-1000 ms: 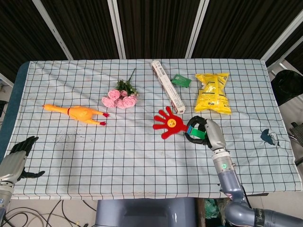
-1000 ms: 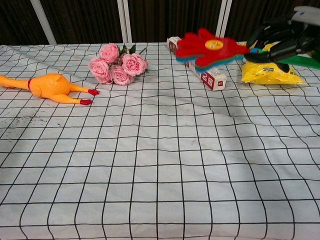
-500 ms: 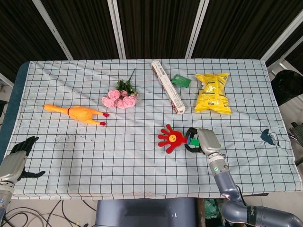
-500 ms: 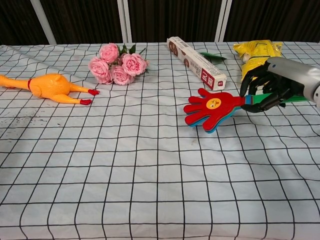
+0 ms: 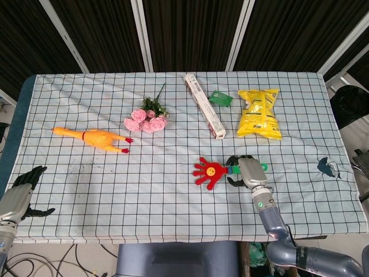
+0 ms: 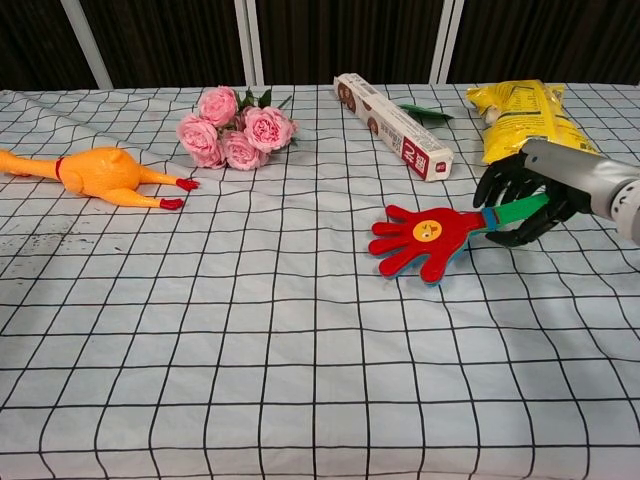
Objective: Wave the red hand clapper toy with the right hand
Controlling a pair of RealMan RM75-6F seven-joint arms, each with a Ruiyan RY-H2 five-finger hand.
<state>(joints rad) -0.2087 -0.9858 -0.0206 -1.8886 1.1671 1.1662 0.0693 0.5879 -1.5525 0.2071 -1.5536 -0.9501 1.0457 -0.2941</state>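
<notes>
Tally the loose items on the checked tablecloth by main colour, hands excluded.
Red: 1, the red plastic hand clapper toy
Yellow or orange: 2, the rubber chicken and the yellow snack bag
Pink: 1, the rose bunch
White: 1, the long box
Green: 1, the small packet
Total: 6

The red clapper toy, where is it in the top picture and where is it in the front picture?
Head view: the red hand clapper toy lies low and right of centre on the checked cloth, beside the right hand.
Chest view: it sits right of the middle, its green handle in that hand.
Shared landmark: the long box, behind the toy in both.
</notes>
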